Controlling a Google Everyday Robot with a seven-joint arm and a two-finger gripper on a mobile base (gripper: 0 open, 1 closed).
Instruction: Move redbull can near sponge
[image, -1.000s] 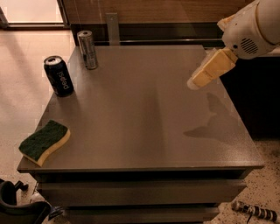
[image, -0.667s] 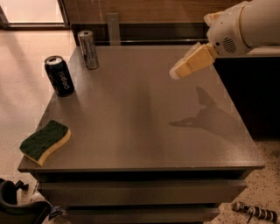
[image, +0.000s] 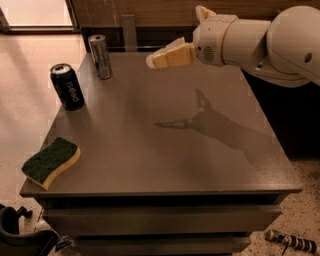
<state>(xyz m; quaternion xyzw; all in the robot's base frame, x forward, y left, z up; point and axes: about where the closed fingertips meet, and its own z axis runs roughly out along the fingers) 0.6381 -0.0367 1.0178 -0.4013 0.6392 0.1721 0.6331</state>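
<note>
Camera view: tool (image: 152, 60) hangs above the table's (image: 165, 150) far edge, touching nothing, can't tell how wide. Meanwhile redbull can (image: 100, 56) stands upright, long axis vertical, near the table's far-left corner.

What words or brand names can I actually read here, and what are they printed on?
"pepsi": in white letters running sideways up the dark blue can, near the left edge of the table.
Slim silver can at the far left corner: any print is too blurred to read.
Sponge and gripper, which hovers over the table's far side: no writing visible.
</note>
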